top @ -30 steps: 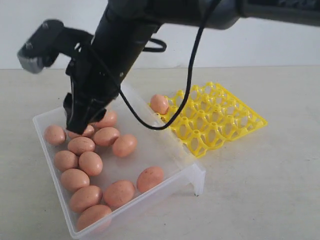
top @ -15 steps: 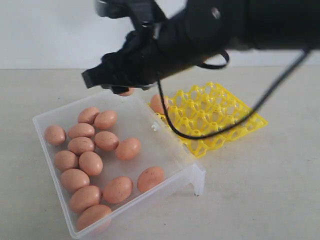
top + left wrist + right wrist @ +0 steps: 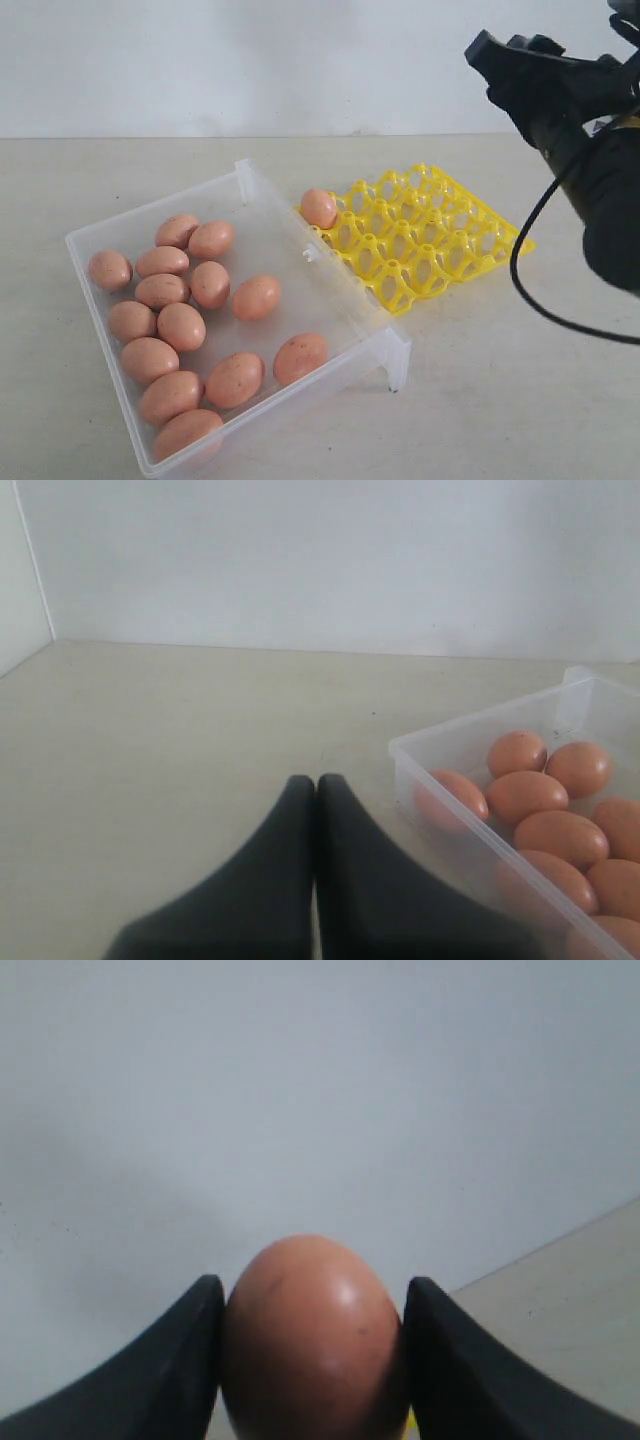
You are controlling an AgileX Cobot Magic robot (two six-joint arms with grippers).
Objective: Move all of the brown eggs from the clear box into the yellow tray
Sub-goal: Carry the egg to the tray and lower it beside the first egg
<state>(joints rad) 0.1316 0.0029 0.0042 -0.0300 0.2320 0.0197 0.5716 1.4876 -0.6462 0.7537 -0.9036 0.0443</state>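
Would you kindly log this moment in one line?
right hand: shut on brown oval egg; left hand: shut, empty; yellow plastic lattice tray: one egg; clear plastic box: many eggs

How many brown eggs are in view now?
16. Fourteen eggs lie in the clear box; one sits in the yellow tray's corner cup; the right end effector grips one.

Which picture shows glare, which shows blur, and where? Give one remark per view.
Exterior view: soft even light, eggs crisp, right gripper slightly smeared. Left wrist view: left gripper soft, close to the lens; eggs hazy behind the box wall. Right wrist view: pale sheen on the held egg.
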